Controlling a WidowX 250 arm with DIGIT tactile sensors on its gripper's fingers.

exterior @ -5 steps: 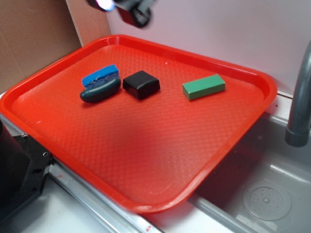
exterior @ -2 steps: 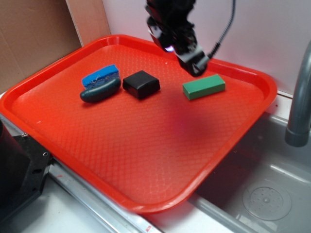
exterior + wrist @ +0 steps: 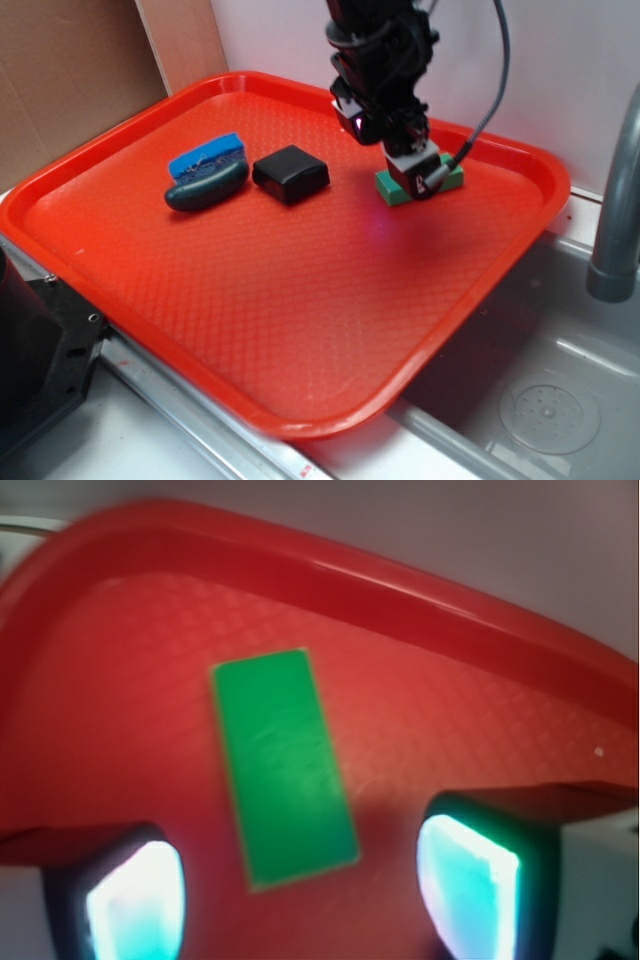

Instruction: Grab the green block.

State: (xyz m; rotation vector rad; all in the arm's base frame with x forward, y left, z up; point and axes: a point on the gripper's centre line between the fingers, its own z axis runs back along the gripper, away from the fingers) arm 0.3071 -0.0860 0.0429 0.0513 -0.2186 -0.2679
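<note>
The green block (image 3: 393,186) lies on the red tray (image 3: 300,330) at its back right, partly hidden by my gripper (image 3: 418,172) in the exterior view. In the wrist view the green block (image 3: 283,763) lies lengthwise between and just ahead of my two glowing fingertips (image 3: 135,900), with the gripper (image 3: 300,905) open and empty just above it. The jaws stand wide apart on either side of the block's near end and do not touch it.
A black square block (image 3: 290,173) sits mid-tray to the left. A dark teal oblong piece (image 3: 206,187) lies beside a blue piece (image 3: 207,155) further left. A grey faucet (image 3: 620,200) and sink (image 3: 540,400) are at the right. The tray's raised rim (image 3: 400,590) is just beyond the block.
My gripper has come from the top left across the tray and dropped down over the green block. The blocks have not moved.
</note>
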